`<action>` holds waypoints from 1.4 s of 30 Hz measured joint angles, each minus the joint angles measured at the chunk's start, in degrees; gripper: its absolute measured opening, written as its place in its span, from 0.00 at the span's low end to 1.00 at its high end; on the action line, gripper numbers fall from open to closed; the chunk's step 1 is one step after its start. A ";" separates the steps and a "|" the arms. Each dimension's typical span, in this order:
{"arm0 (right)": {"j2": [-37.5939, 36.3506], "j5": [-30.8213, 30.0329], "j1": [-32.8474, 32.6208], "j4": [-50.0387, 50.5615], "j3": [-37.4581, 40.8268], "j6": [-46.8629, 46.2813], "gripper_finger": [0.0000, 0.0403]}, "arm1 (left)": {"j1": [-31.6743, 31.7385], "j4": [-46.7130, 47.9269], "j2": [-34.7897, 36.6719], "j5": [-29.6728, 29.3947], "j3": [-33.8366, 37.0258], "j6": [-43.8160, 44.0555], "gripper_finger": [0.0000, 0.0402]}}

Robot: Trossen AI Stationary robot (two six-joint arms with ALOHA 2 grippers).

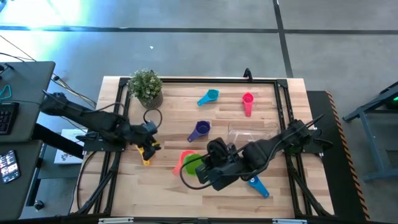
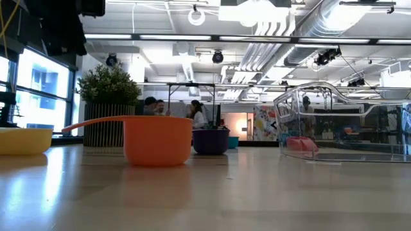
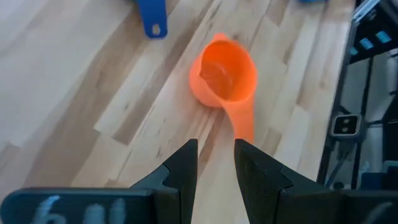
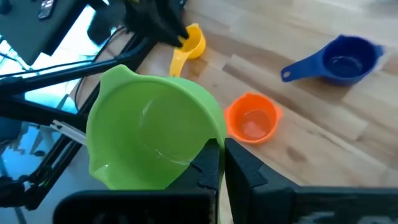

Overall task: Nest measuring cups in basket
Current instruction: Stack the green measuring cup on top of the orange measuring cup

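Wooden slats formed the counter (image 1: 186, 193), framed by a black rail and standing on a grey floor; a potted plant (image 1: 147, 88) stood near its far left corner. The clear basket (image 1: 249, 133) lay right of centre, and from above nothing could be made out inside it; in the low view a pink shape showed at its base, but whether this was inside or behind the wall could not be told. The light blue cup (image 1: 209, 97) and the magenta cup (image 1: 247, 102) lay beyond the basket, apart from each other. The purple cup (image 1: 199, 130) sat near the middle, open side up, nothing visible in it. The salmon cup (image 1: 182, 162) rested upright nearer the front edge, its bowl bare. The yellow cup (image 1: 147, 155) lay just below the left claw (image 1: 149, 140), whose fingers were slightly parted and held nothing. The right claw (image 4: 222, 158) was clenched on the handle of the green cup (image 4: 152, 127), held clear of the counter just beside the salmon cup, its bowl unfilled. The blue cup (image 1: 258, 185) lay near the right arm toward the front.
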State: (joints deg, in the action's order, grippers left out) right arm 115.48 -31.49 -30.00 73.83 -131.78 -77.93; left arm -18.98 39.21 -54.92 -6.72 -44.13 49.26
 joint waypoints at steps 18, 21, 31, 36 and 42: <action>-0.31 1.69 1.75 7.38 -3.07 1.90 0.00 | -2.35 -7.33 -16.87 -1.58 0.32 7.67 0.22; -0.31 1.69 1.79 7.39 -3.07 1.90 0.00 | -2.42 -8.74 -19.28 -1.57 0.32 7.76 0.22; -0.31 1.75 1.84 7.38 -3.09 1.91 0.00 | -2.99 -14.89 -26.79 -1.12 0.27 10.76 0.22; -0.31 1.80 1.84 7.38 -3.09 1.91 0.00 | -4.13 -16.03 -29.32 -0.85 0.27 12.21 0.22; -0.31 1.95 1.86 7.37 -3.09 1.91 0.00 | -5.68 -19.67 -31.88 -0.68 0.27 13.75 0.22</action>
State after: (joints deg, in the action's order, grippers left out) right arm 115.18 -29.54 -28.14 81.20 -134.87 -76.02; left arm -24.66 19.54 -86.81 -7.40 -43.86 63.00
